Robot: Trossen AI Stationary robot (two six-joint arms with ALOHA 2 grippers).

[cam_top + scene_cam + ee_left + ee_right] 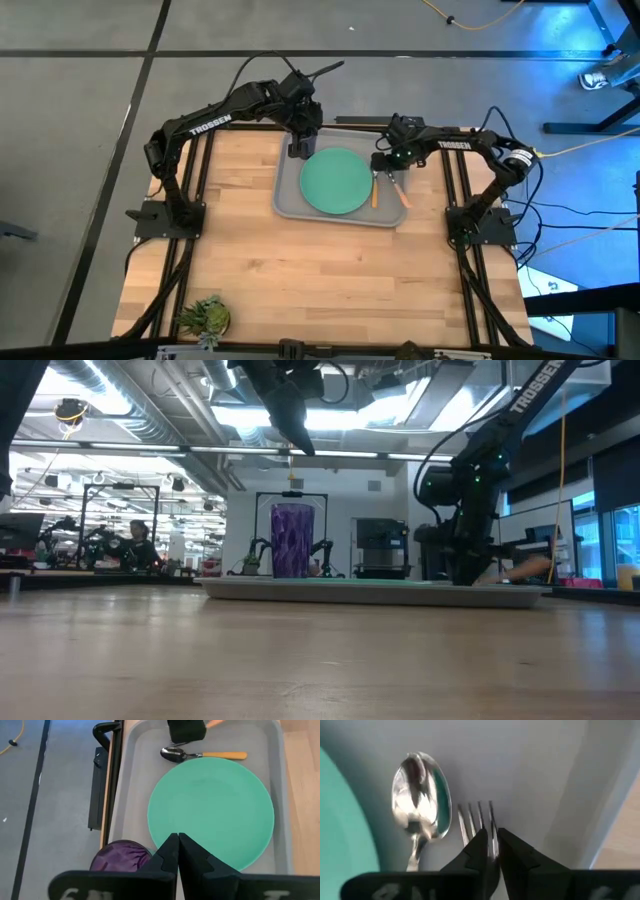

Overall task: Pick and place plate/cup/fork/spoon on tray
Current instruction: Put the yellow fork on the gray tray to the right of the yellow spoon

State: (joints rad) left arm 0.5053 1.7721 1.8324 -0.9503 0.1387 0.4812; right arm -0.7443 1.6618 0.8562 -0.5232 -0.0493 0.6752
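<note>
The grey tray [290,205] lies at the table's far middle. The mint-green plate [335,182] lies flat in it, and the purple cup [292,540] stands upright in its far left corner. The spoon [420,795] lies on the tray floor right of the plate. Beside it lies the fork [476,820], its salmon handle [400,192] slanting toward the tray's right rim. My right gripper [492,842] points down over the fork's neck, fingers a narrow gap apart. My left gripper [178,840] hangs shut above the cup, holding nothing. My right gripper comes from above with one finger [479,845] on each side of the fork just behind the tines [493,827], lying across it. The fork's handle is raised off the tray floor. I cannot tell whether the fingers touch it.
A small green plant [205,315] sits at the table's near left corner. Bare wood tabletop [320,280] stretches from the tray to the near edge. The arm bases [165,215] stand at the table's left and right edges.
</note>
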